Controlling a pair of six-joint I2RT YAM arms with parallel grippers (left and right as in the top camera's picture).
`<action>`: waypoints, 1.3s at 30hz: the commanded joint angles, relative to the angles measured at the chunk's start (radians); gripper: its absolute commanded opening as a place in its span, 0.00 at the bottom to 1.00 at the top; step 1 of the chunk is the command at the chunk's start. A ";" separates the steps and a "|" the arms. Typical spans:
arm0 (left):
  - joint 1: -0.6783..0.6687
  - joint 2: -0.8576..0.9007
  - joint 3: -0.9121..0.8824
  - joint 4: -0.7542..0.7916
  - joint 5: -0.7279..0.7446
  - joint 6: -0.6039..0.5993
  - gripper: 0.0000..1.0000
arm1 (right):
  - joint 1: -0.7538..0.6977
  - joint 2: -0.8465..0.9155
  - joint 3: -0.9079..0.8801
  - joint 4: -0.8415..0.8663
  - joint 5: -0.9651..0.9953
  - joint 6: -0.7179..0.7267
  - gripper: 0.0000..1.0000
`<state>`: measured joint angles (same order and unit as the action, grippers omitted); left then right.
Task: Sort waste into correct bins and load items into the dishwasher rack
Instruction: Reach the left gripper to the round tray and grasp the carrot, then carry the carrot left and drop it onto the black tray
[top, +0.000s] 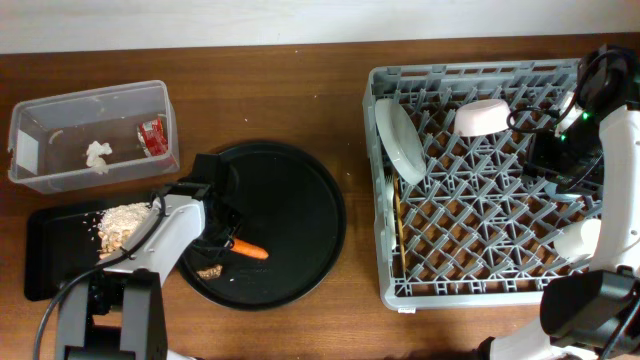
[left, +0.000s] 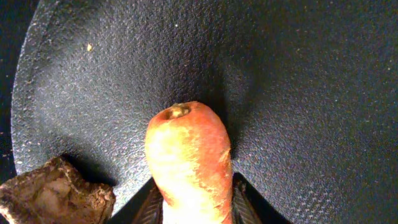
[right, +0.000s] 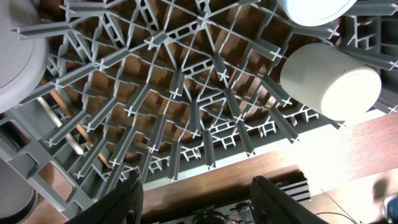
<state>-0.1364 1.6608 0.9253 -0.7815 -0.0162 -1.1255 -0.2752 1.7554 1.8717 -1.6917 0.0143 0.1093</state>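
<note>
My left gripper (top: 222, 243) is over the round black tray (top: 300, 215), shut on the thick end of the orange carrot (top: 250, 250). In the left wrist view the carrot (left: 189, 158) sits between the two fingers (left: 194, 202), with the small brown bit (left: 53, 196) beside it on the left. The clear tub (top: 60, 105) holds the white tissue (top: 97, 154) and red wrapper (top: 152, 137). The shallow black tray (top: 45, 265) holds beige scraps (top: 122, 222). My right gripper (right: 202, 205) is open and empty above the grey rack (top: 480, 290).
In the rack stand the grey plate (top: 402, 140), pink bowl (top: 482, 117) and cream cup (top: 580, 240); the cup also shows in the right wrist view (right: 329, 81). Wooden chopsticks (top: 398, 225) lie at the rack's left side. The brown bit (top: 209, 271) lies near the round tray's front edge.
</note>
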 joint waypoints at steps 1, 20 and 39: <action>-0.001 0.013 -0.009 -0.002 -0.016 0.002 0.29 | 0.000 0.003 0.000 -0.003 -0.002 0.010 0.58; 0.401 -0.256 0.126 -0.074 -0.147 0.314 0.22 | 0.000 0.003 0.000 -0.005 -0.002 0.010 0.58; 0.717 -0.001 0.126 0.006 -0.176 0.313 0.43 | 0.000 0.003 0.000 -0.007 -0.002 0.010 0.58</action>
<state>0.5739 1.6501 1.0340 -0.7734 -0.1711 -0.8234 -0.2752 1.7554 1.8717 -1.6932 0.0143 0.1101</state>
